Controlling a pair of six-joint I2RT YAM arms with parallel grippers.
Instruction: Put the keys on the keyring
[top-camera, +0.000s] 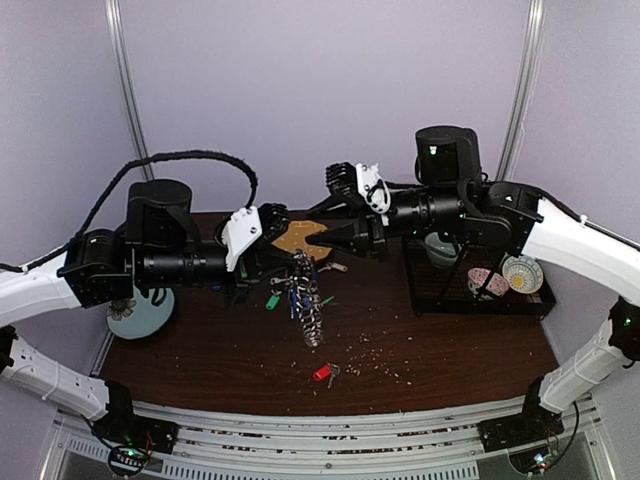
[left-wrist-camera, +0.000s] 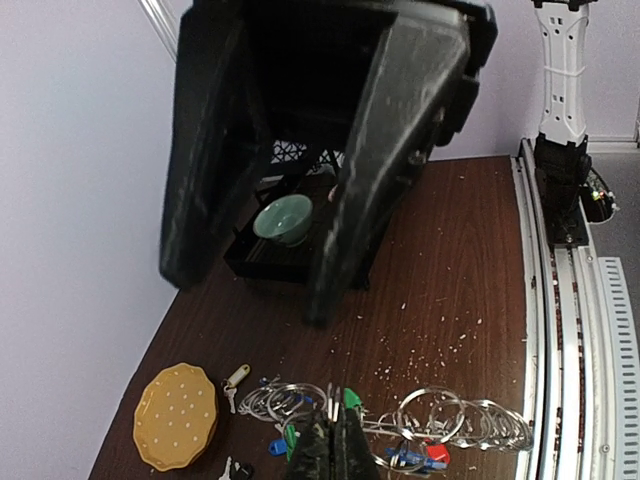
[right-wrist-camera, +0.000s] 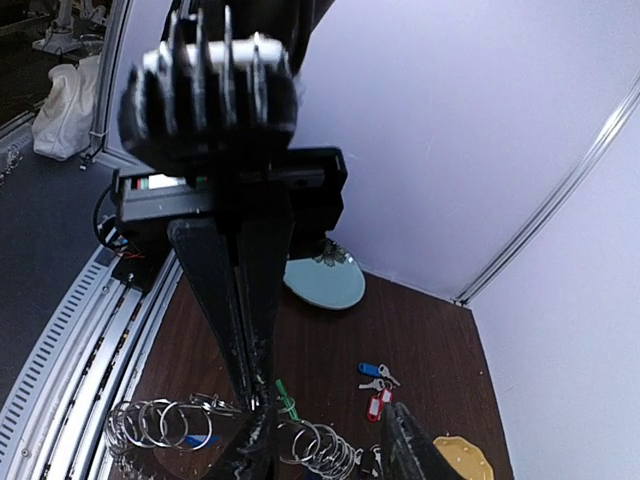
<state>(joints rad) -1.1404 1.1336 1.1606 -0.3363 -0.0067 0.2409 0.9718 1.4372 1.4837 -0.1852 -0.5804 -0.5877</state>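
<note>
The keyring (top-camera: 306, 300), a bunch of silver wire rings with small keys, hangs above the table from my left gripper (top-camera: 288, 265), which is shut on one ring. In the left wrist view the gripper (left-wrist-camera: 335, 432) pinches a ring beside a green-tagged key (left-wrist-camera: 350, 399), and the rings (left-wrist-camera: 440, 425) trail to the right. My right gripper (top-camera: 312, 228) is open, tips facing the left gripper just above the keyring. In the right wrist view its fingers (right-wrist-camera: 250, 452) straddle the rings (right-wrist-camera: 325, 445) and the green tag (right-wrist-camera: 285, 400). A red-tagged key (top-camera: 322, 373) lies on the table in front.
A yellow-orange plate (top-camera: 300, 237) lies behind the grippers. A pale blue plate (top-camera: 140, 310) sits at the left. A black rack (top-camera: 480, 290) with bowls stands at the right. Blue (right-wrist-camera: 372, 369) and red (right-wrist-camera: 377, 407) tagged keys lie on the table. Crumbs dot the wood.
</note>
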